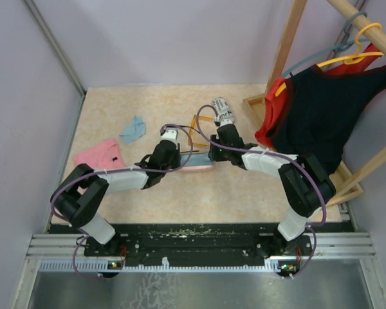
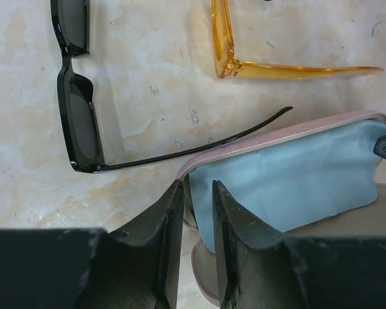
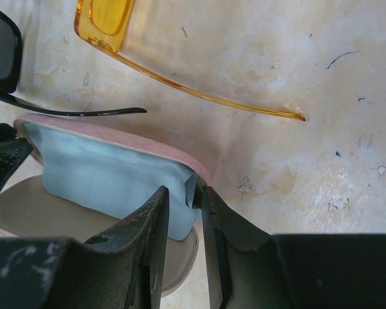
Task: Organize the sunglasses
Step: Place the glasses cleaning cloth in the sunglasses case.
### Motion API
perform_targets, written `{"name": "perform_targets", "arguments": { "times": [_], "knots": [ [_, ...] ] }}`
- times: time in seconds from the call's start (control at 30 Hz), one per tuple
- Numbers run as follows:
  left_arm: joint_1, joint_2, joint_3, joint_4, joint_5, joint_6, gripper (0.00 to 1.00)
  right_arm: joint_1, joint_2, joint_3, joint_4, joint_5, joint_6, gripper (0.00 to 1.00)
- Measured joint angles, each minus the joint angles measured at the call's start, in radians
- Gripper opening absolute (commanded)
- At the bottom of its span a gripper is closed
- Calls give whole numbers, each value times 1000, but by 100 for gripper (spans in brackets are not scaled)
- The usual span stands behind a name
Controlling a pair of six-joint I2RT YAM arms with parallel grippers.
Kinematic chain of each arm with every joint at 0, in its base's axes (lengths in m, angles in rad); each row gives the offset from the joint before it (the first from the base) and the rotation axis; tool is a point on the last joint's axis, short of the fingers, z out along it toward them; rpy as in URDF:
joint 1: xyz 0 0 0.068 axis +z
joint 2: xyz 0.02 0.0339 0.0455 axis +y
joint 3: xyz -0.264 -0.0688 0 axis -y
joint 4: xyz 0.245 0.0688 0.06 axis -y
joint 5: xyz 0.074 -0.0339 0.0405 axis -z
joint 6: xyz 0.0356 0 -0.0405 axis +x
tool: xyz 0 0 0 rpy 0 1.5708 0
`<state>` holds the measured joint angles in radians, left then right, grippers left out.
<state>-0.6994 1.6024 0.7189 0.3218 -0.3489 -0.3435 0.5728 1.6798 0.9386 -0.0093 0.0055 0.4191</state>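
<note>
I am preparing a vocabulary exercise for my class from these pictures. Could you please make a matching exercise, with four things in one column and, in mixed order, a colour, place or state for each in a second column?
Things:
1. black sunglasses
2. orange sunglasses
3. light blue cloth
4. pink case

Descriptions:
A. translucent frame, arm unfolded
B. lies inside the open case
C. dark lenses, on the table beside the case
D. stands open and holds the cloth

Pairs: 1-C, 2-A, 3-B, 4-D.
</note>
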Motion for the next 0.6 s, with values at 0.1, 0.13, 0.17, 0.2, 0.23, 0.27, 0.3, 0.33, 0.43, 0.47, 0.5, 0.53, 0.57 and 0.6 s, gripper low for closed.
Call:
{"name": "perform_targets", "arguments": {
  "times": [0.1, 0.13, 0.17, 0.2, 0.23, 0.27, 0.3, 0.33, 0.43, 0.47, 0.5, 0.53, 0.57, 0.6],
  "knots": [
    [0, -1, 0, -1, 0, 0, 38, 0, -27, 0, -6, 0, 0, 31],
    [0, -2, 0, -3, 0, 0, 39, 0, -40, -2, -6, 0, 0, 32],
    [0, -5, 0, -5, 0, 0, 39, 0, -50, -2, -6, 0, 0, 32],
    [0, -8, 0, -8, 0, -1, 40, 0, -58, -2, -6, 0, 0, 32],
    [0, -12, 0, -11, 0, -1, 41, 0, -66, -2, -6, 0, 0, 33],
    [0, -18, 0, -12, 0, -1, 41, 0, -74, -3, -7, 0, 0, 33],
    [0, -26, 0, -13, 0, -2, 41, 0, -81, -4, -7, 0, 0, 33],
    [0, -34, 0, -14, 0, -3, 42, 0, -89, -8, -5, 0, 0, 33],
    [0, -59, 0, -15, 1, -7, 43, 0, -111, -27, -10, 0, -5, 35],
    [0, -69, -2, -15, 2, -9, 43, 0, -118, -34, -11, 0, -9, 36],
    [0, -76, -3, -15, 2, -11, 44, 0, -124, -40, -11, 0, -16, 37],
    [0, -85, -6, -16, 3, -14, 44, 0, -129, -45, -14, 1, -25, 38],
    [0, -94, -9, -16, 3, -17, 45, 0, -134, -48, -15, 0, -37, 38],
    [0, -106, -14, -19, 5, -20, 46, 0, -138, -48, -20, 0, -53, 39]
  ]
}}
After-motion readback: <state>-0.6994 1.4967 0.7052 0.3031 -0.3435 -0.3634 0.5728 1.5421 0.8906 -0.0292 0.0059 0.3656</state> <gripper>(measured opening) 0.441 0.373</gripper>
